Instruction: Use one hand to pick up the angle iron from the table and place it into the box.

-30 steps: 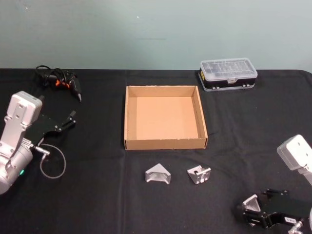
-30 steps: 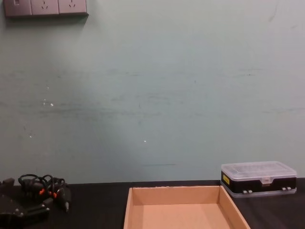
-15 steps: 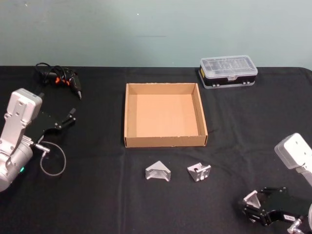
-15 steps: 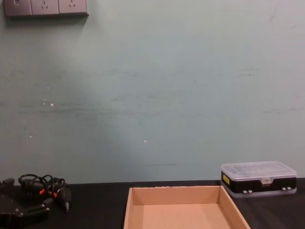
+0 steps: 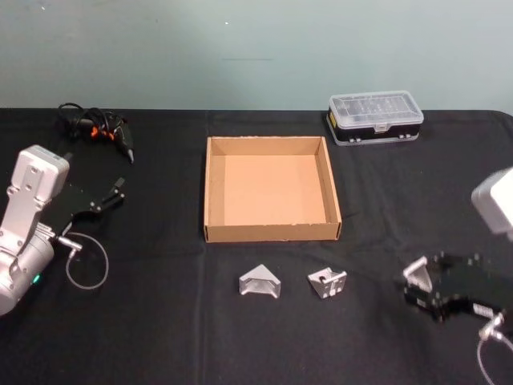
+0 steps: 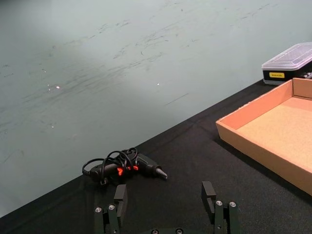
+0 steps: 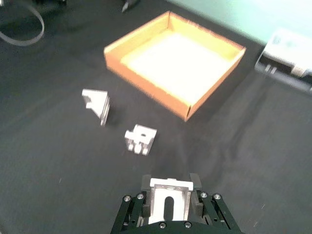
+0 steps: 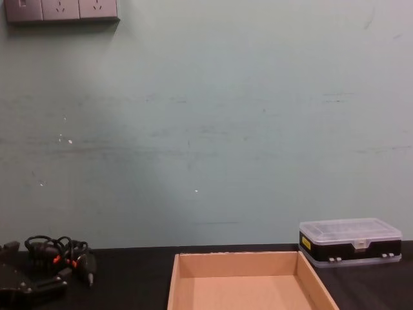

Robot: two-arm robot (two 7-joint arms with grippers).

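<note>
Off the near right corner of the box (image 5: pixel 272 234), the right gripper (image 5: pixel 423 282) pinched an angle iron (image 5: pixel 416 271); it should lift clear over the box's wall before releasing. The left gripper (image 5: pixel 112 195), fingers spread, idled left of the box.

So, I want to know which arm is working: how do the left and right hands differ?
The left hand is open and empty; the right hand is shut on an angle iron. The left hand is over the left side of the table; the right hand is over its right side. Both hands are black.
</note>
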